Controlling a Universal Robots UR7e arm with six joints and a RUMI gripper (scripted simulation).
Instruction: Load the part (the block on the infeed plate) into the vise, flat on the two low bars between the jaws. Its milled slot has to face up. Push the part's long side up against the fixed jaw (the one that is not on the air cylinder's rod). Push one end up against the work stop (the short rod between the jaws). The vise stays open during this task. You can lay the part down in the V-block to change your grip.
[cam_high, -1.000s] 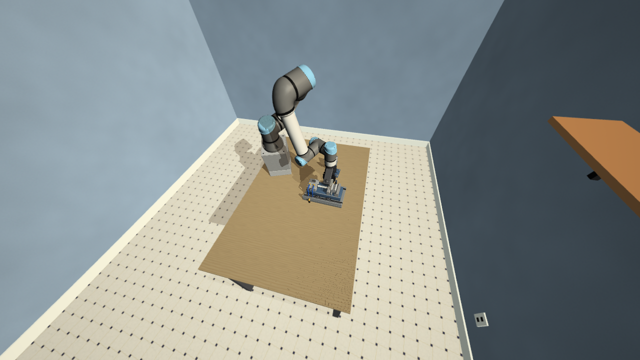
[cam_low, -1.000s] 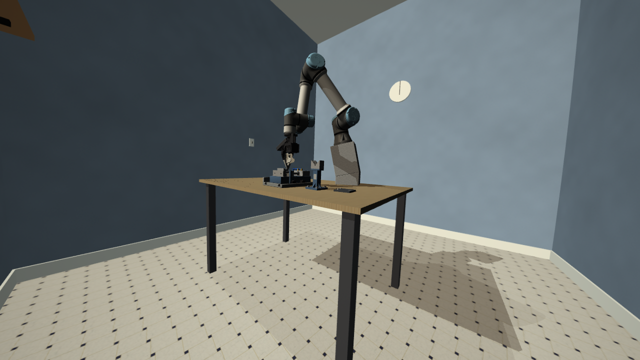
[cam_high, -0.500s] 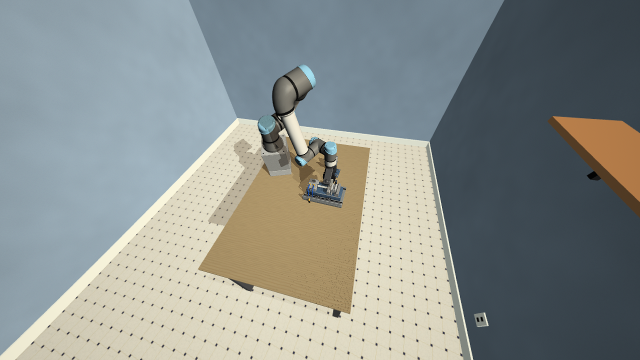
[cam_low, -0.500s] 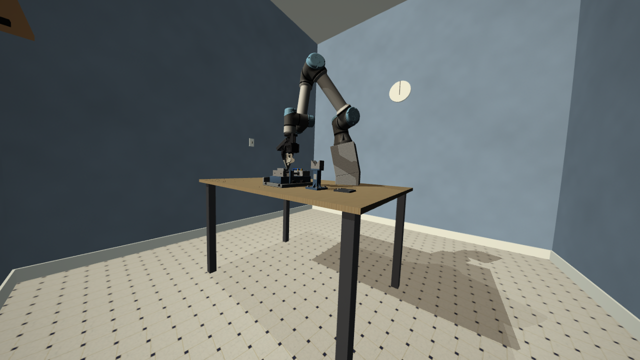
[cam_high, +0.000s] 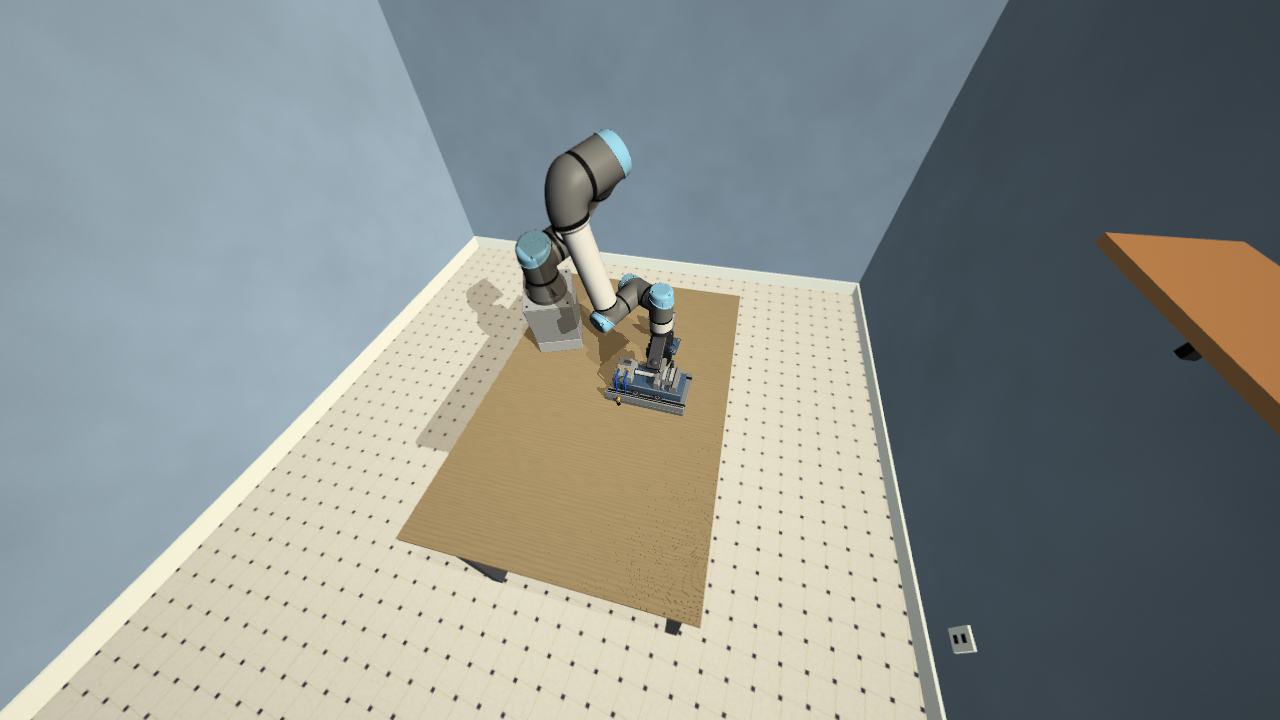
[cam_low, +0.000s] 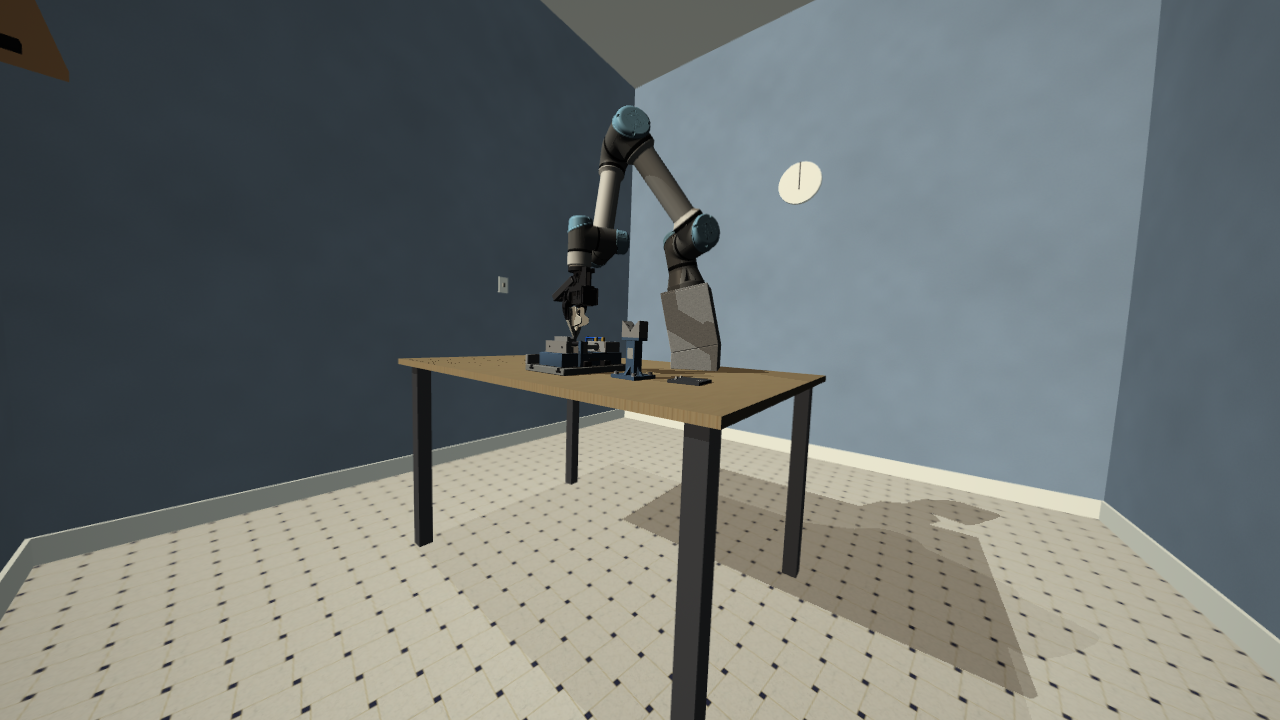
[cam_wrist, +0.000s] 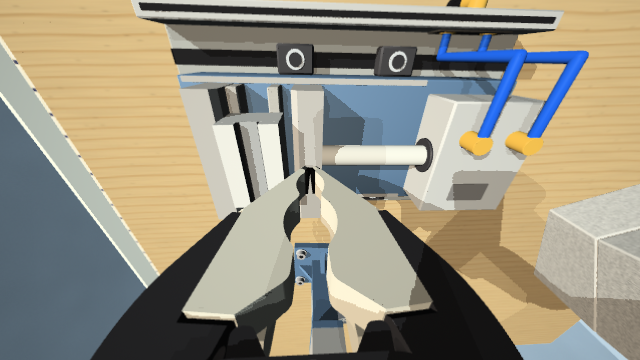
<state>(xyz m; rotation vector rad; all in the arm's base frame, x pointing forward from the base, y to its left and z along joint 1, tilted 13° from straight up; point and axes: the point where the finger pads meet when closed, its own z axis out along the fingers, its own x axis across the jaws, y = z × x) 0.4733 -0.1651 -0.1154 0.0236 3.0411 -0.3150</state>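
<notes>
My hand (cam_high: 659, 365) (cam_low: 574, 335) (cam_wrist: 310, 169) is pinched narrow, holding nothing, above the blue steel vise (cam_high: 651, 385) (cam_low: 559, 360) (cam_wrist: 395, 112). Inside the vise lies one pale slotted metal block (cam_wrist: 270, 155), slot up. Loading looks nearly done; I can't tell whether fixed-jaw or stop contact remains. I count two vise jaws, one grey V-block (cam_low: 634, 330) beside the vise.
</notes>
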